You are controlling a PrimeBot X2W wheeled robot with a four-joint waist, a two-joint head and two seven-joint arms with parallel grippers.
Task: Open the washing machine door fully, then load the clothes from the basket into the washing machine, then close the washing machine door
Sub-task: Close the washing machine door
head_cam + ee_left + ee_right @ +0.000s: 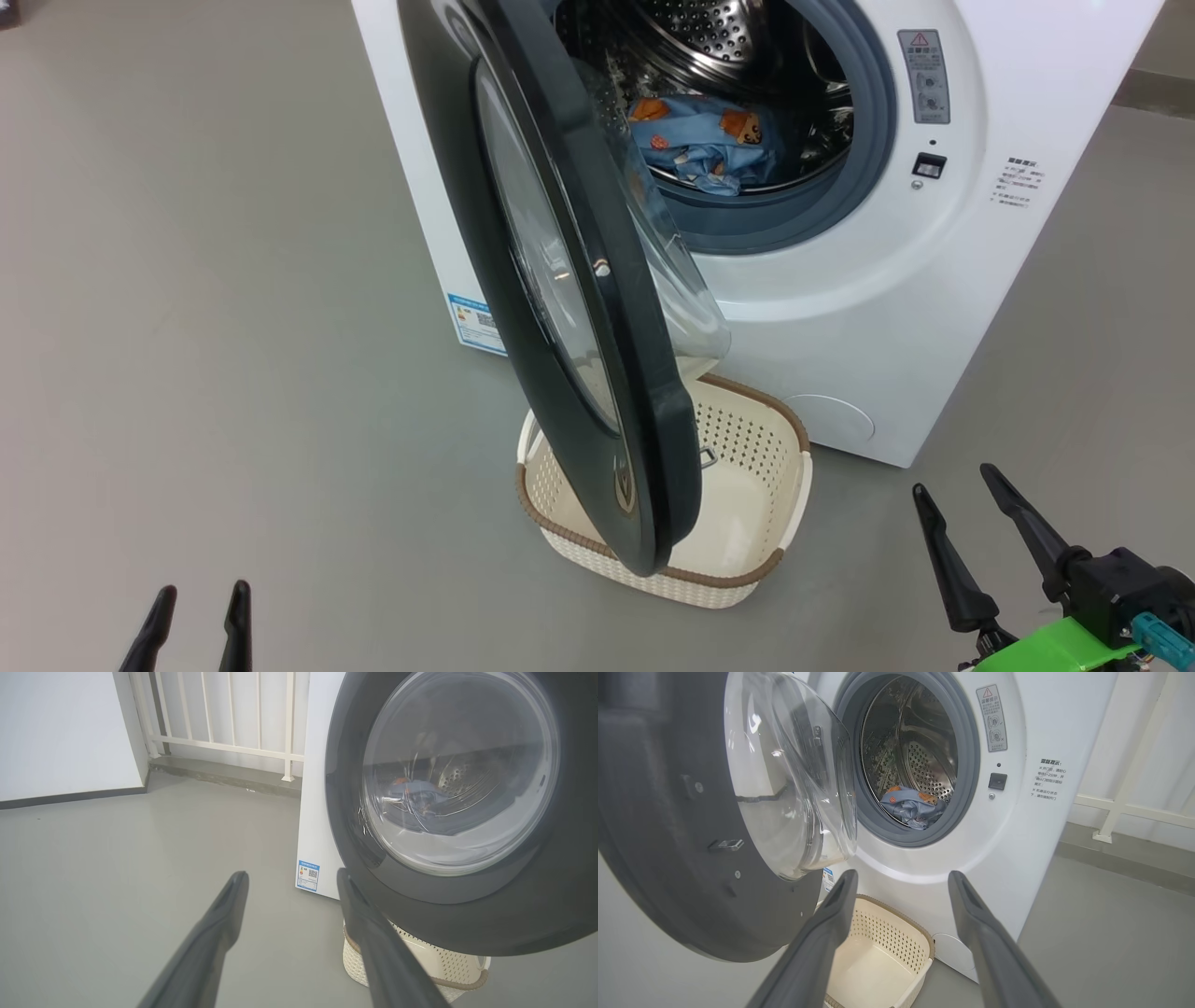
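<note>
**Clothes are in, the basket is empty, the door stands half open; both pairs of jaws are spread wide and hold nothing.**

I judge the washing machine door [551, 280] stiff and fairly heavy. It swings only on its hinge, and its glossy rim would slip in a pinch, so I'd push flat on the outer black rim near the free edge, not on the glass bowl. It hangs edge-on to me above the basket [747, 439], which sits on the floor [233, 327] against the front of the washing machine [840, 308]. My left jaws sit low and well apart, with the door's outer face ahead to their right. My right jaws face its inner side, also apart. The clothes [705, 140], soft and light, lie at the drum's front lip, close to the grey ring.
</note>
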